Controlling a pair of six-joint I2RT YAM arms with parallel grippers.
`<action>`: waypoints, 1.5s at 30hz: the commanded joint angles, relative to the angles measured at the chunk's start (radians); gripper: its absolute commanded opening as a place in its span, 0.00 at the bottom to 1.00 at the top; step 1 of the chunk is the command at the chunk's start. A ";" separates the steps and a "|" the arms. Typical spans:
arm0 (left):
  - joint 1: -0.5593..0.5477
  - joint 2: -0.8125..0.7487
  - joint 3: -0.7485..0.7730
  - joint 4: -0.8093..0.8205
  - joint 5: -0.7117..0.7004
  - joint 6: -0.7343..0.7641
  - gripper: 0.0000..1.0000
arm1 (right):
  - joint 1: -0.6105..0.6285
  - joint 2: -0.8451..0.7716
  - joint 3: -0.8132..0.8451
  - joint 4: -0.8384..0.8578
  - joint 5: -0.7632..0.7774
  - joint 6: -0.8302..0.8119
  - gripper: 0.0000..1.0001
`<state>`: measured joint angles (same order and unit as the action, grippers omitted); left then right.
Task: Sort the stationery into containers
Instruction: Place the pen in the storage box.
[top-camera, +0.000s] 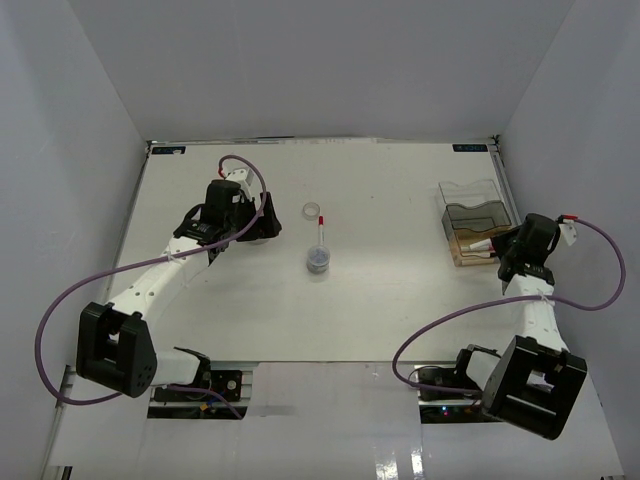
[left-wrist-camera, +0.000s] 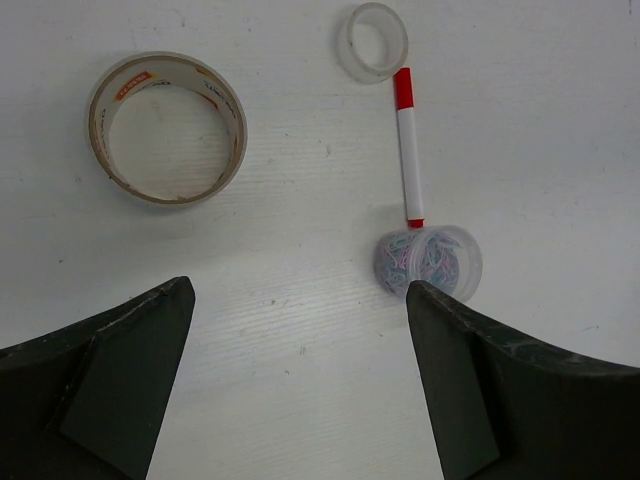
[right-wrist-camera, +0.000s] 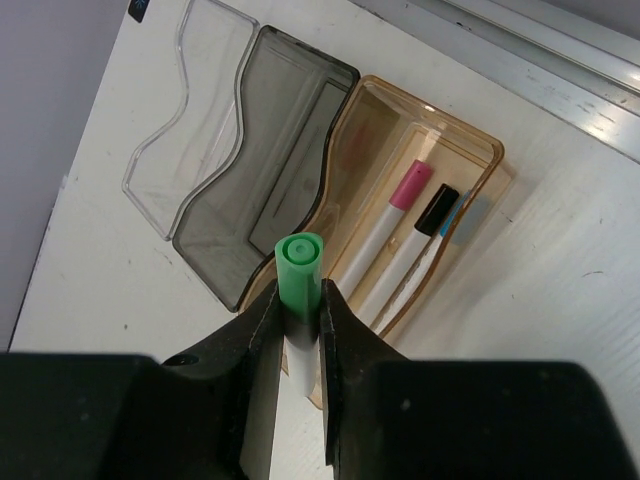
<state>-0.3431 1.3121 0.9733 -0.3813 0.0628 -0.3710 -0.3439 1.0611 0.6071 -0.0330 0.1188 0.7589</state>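
Two pincers, two jobs: your right gripper (right-wrist-camera: 298, 330) pinched the green-capped marker (right-wrist-camera: 299, 268) above the organiser (right-wrist-camera: 345, 85), evidently to join the markers already in its tan tray. Your left gripper (left-wrist-camera: 300, 300) gaped wide and empty over the table, well apart from the organiser, the tape roll (left-wrist-camera: 167, 128) lying ahead.

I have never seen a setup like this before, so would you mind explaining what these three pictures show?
Two robot arms are bolted at the near edge of a white table. One picture looks down from above; the other two come from cameras on each wrist. The left gripper is open and empty, above a tape roll, a clear ring, a red-capped marker and a small tub of what look like paper clips. The right gripper is shut on a green-capped marker over the organiser, whose tan tray already holds pink-capped and black-capped markers.
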 joint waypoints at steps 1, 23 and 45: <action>0.007 -0.043 0.001 0.015 -0.017 0.009 0.98 | -0.004 0.031 0.051 0.085 -0.025 0.037 0.08; 0.015 -0.028 0.001 0.010 -0.021 0.017 0.98 | -0.006 0.120 -0.112 0.260 -0.005 0.169 0.21; 0.016 -0.027 -0.001 0.010 0.008 0.012 0.98 | -0.015 -0.044 -0.090 0.174 0.009 0.041 0.78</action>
<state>-0.3347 1.3121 0.9733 -0.3813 0.0532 -0.3595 -0.3534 1.0927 0.4702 0.1658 0.1051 0.8948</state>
